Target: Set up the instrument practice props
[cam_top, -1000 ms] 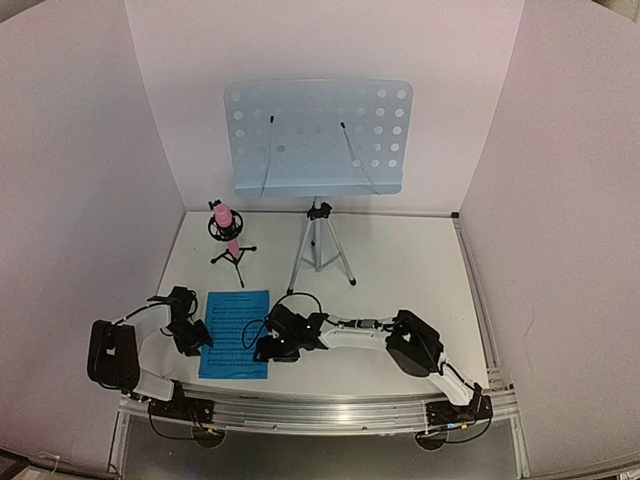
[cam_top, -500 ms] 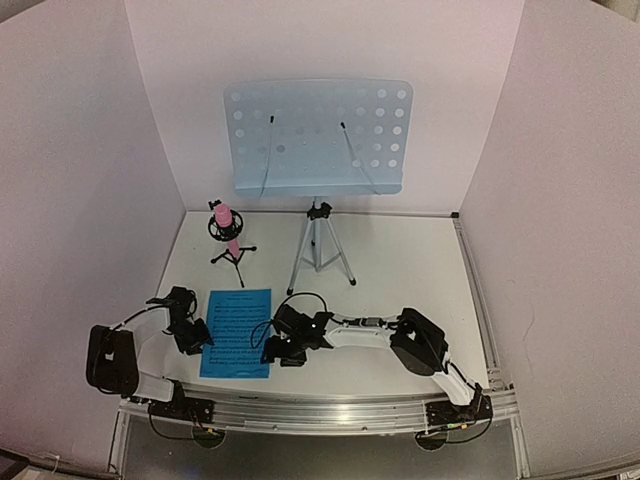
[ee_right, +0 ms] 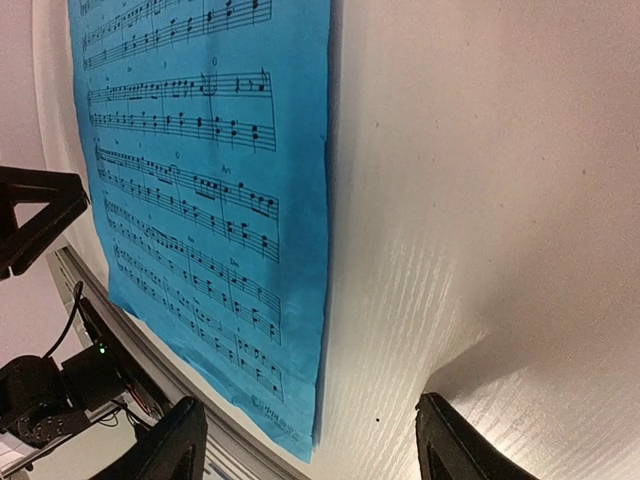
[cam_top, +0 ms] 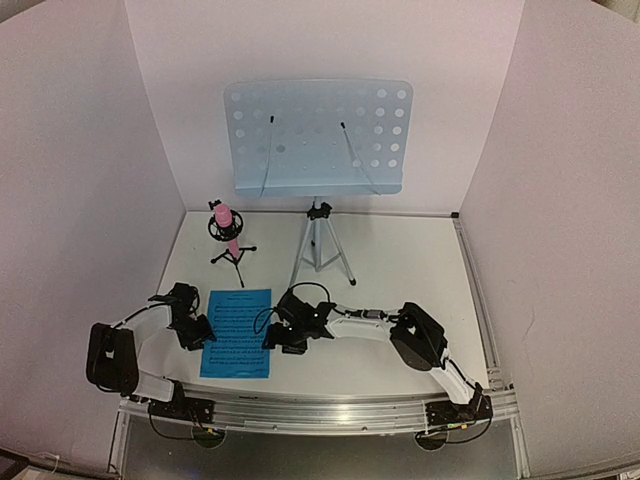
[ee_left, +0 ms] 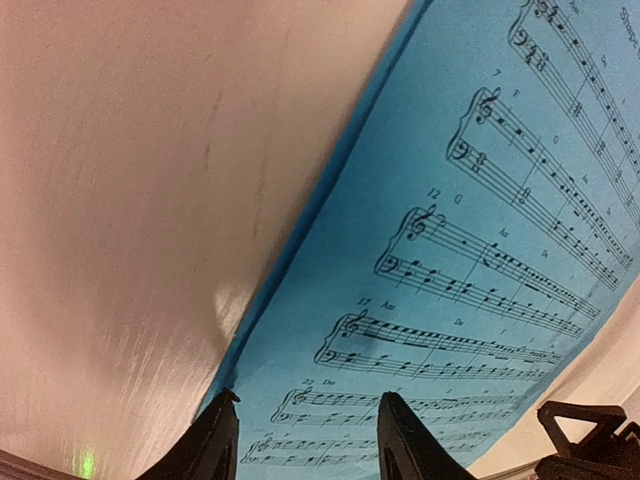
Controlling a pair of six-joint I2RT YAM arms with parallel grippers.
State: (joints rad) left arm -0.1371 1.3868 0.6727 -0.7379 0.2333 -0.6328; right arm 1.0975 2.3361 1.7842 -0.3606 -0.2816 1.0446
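Observation:
A pale blue-grey perforated music stand desk (cam_top: pixel 318 137) stands on a silver tripod (cam_top: pixel 320 252) at the back of the table. A bright blue sheet printed with music staves (cam_top: pixel 237 333) lies flat at the front left; it fills the left wrist view (ee_left: pixel 470 250) and shows in the right wrist view (ee_right: pixel 200 180). I see one stack; a second sheet cannot be told apart. My left gripper (cam_top: pixel 198 333) is open at the sheet's left edge, fingertips low over it (ee_left: pixel 308 440). My right gripper (cam_top: pixel 275 342) is open and empty beside the sheet's right edge (ee_right: pixel 310 440).
A pink microphone (cam_top: pixel 227 224) on a small black tripod stands at the back left, beside the stand's legs. White walls close in the left, back and right. A metal rail (cam_top: pixel 320 408) runs along the near table edge.
My right gripper has shifted slightly away from the near edge along the sheet's right side. My left gripper has barely moved. The sheet lies where it was.

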